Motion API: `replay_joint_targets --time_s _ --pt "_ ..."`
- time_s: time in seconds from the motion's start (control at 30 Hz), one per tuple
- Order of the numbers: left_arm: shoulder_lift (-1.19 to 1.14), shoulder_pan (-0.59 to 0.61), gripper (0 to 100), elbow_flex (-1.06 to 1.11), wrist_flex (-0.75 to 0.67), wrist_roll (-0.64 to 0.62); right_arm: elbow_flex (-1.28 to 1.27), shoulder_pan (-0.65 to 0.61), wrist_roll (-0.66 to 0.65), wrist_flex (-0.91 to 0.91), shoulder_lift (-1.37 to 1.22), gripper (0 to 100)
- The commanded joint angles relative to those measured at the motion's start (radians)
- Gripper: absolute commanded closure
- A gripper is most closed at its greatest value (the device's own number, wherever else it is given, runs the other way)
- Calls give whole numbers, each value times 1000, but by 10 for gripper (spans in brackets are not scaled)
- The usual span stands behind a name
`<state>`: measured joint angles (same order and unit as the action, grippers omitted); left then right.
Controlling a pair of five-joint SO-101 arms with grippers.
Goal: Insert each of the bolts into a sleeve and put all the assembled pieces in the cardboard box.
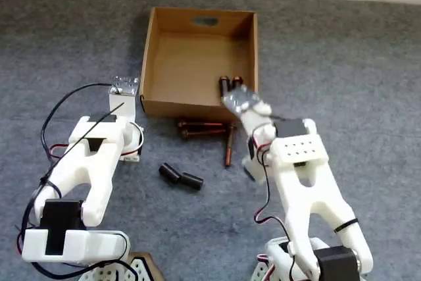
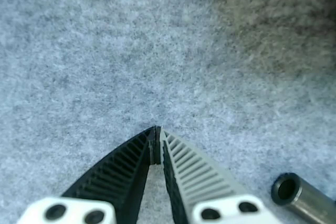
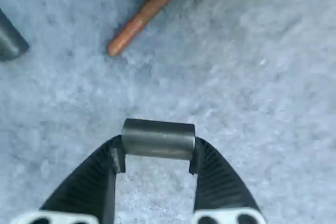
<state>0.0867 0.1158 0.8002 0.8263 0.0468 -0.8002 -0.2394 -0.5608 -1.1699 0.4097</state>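
Right gripper (image 3: 157, 153) pinches 1 sleeve (image 3: 158, 138); left gripper (image 2: 156, 145) is closed, empty. 3 bolts (image 1: 200, 124) lie mid-frame below the cardboard box (image 1: 177, 108).

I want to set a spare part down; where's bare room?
Grey carpet right of the brown cardboard box and left of it is bare. Crowded: in front of the box, where copper-coloured bolts and short black sleeves lie scattered.

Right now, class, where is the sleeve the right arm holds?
In the right wrist view, the sleeve lies crosswise between the fingertips of the right end effector, over grey carpet, with a copper-coloured bolt just beyond it.
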Motion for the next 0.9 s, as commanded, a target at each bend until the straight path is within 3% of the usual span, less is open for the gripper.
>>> replay_joint_targets --time_s 0.0,0.13,0.27,0.47,0.57,0.73,0.87 --pt "-1 -18 970 -2 -11 3 -125 44 -37 157 41 933" --pt "-1 -18 970 -2 -9 3 -232 94 -38 323 41 933" --pt "-1 -18 970 -2 -9 3 -231 113 -38 340 41 920" --pt "-1 -18 970 -2 -9 3 -231 116 -32 340 41 693" --pt "-1 -18 970 -2 -9 3 -231 116 -21 338 41 667" --pt "-1 -18 970 -2 -11 3 -225 116 186 337 41 670" --pt "-1 -18 970 -2 -11 3 -196 116 428 337 41 670"
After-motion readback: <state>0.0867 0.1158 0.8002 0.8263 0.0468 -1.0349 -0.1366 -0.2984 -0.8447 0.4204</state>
